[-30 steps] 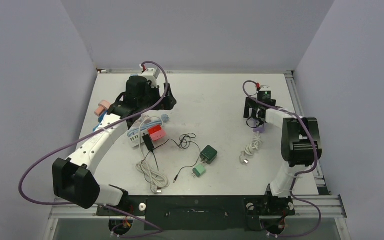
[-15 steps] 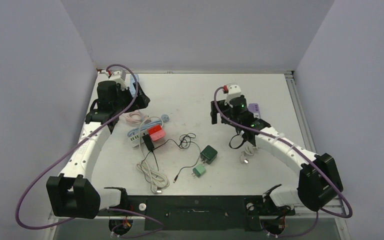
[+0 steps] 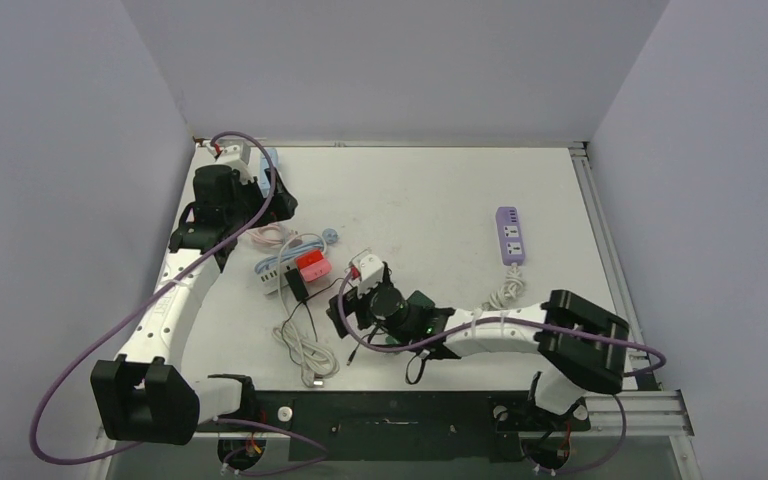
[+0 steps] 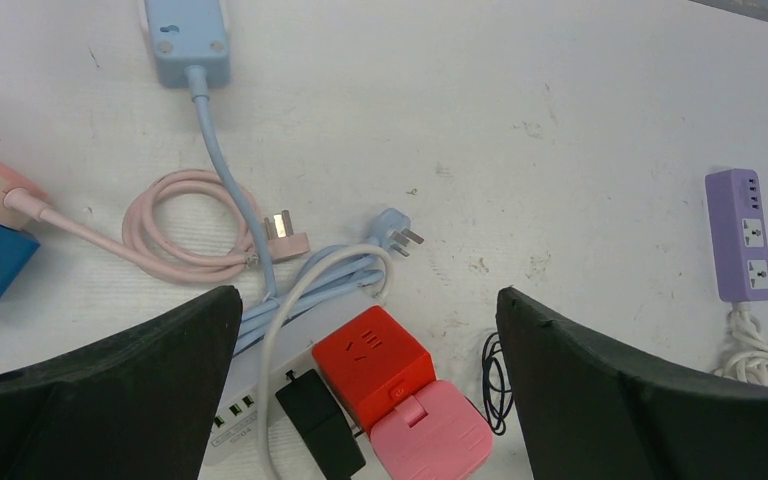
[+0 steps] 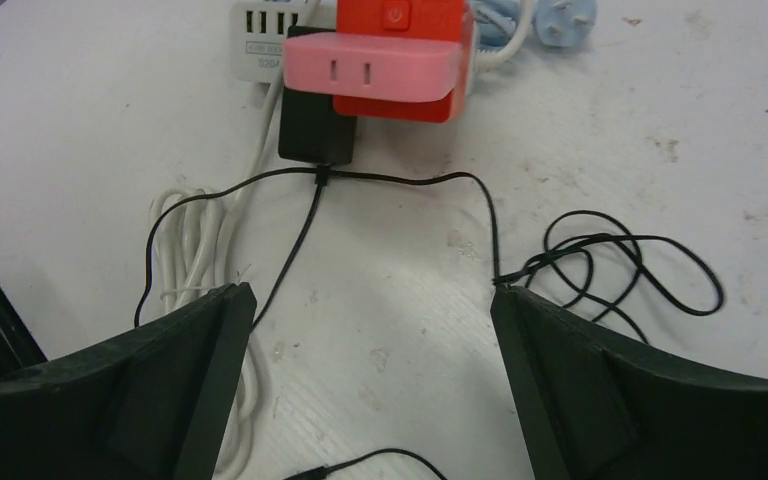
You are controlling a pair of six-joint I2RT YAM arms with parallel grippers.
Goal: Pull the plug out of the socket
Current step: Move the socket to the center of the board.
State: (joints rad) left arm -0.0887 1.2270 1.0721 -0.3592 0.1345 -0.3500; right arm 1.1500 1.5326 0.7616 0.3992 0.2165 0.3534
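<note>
My right claw (image 5: 370, 292) stands wide apart with nothing between its fingers; only bare table (image 5: 660, 100) and a thin black cord (image 5: 405, 180) lie under the gap. Just beyond it, toward the far left, the black plug (image 5: 315, 125) sits in the white socket strip (image 5: 265, 45), right beside the pink adapter (image 5: 375, 68) on the red cube (image 5: 425, 20). I judge I am held low and end-on so the fingers can close on either side of the plug and draw it straight back. My arm lies folded low across the near side, reaching left from its base. My left claw (image 4: 367, 295), equally wide and empty, hangs high over the cluster from the far left, perhaps to pin the strip.
</note>
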